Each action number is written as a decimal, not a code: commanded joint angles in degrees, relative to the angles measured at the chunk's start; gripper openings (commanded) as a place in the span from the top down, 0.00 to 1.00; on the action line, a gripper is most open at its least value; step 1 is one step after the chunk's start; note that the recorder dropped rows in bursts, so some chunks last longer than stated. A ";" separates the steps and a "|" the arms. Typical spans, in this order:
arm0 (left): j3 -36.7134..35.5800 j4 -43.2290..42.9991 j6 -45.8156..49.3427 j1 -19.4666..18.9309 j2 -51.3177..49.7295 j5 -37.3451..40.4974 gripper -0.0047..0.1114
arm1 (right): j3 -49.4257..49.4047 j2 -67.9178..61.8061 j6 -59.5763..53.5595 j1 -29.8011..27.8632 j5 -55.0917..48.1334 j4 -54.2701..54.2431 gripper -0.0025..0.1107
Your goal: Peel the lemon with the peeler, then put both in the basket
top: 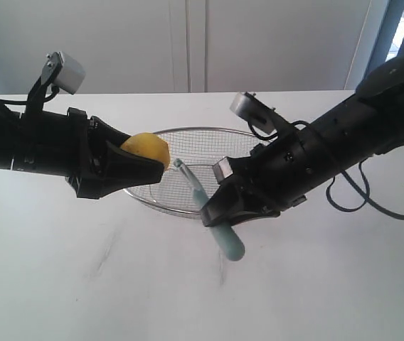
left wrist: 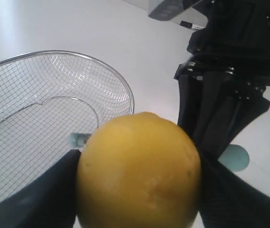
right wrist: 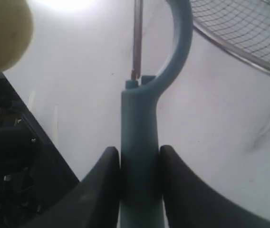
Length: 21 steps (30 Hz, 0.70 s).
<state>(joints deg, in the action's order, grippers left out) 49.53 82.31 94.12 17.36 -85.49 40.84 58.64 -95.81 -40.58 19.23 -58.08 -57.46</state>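
My left gripper (top: pixel 147 162) is shut on the yellow lemon (top: pixel 147 150), held above the table at the basket's left edge; in the left wrist view the lemon (left wrist: pixel 139 172) fills the space between the black fingers (left wrist: pixel 40 199). My right gripper (top: pixel 213 209) is shut on the teal peeler (top: pixel 209 212), gripping its handle with the head pointing up toward the lemon, a short gap apart. In the right wrist view the peeler handle (right wrist: pixel 139 142) stands between both fingers, its metal blade (right wrist: pixel 137 38) ahead. The wire mesh basket (top: pixel 209 135) sits behind both grippers and holds nothing.
The white table (top: pixel 81 284) stretches around the basket. A white wall (top: pixel 188 42) rises behind the table's far edge. A black cable (top: pixel 373 206) hangs from the right arm over the table at the right.
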 commanded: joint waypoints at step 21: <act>-0.15 1.55 -0.25 0.19 0.07 1.22 0.96 | 0.11 0.09 -3.09 2.97 -5.11 -7.17 0.98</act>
<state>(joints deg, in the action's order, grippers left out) 49.53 82.31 94.12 17.36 -85.49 40.84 58.64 -95.81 -42.82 22.00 -62.40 -63.79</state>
